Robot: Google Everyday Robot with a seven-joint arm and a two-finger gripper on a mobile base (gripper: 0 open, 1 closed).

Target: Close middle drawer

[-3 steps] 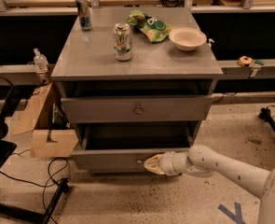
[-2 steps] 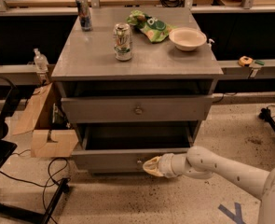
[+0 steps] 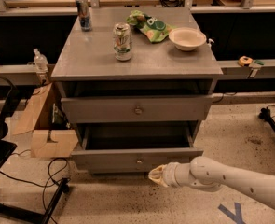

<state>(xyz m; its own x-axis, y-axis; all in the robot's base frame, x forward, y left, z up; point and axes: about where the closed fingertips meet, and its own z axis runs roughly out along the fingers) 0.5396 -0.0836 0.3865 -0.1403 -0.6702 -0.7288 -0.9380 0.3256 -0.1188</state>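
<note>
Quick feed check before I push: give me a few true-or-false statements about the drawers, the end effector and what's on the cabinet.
1. The middle drawer is pulled out. True.
2. Both cans lie on their sides. False: the front can and the back can stand upright.
3. A bowl sits on the cabinet top. True.
4. The end effector is up on the cabinet top. False: it is low, at the bottom edge of the middle drawer's front, just right of its knob.
</note>
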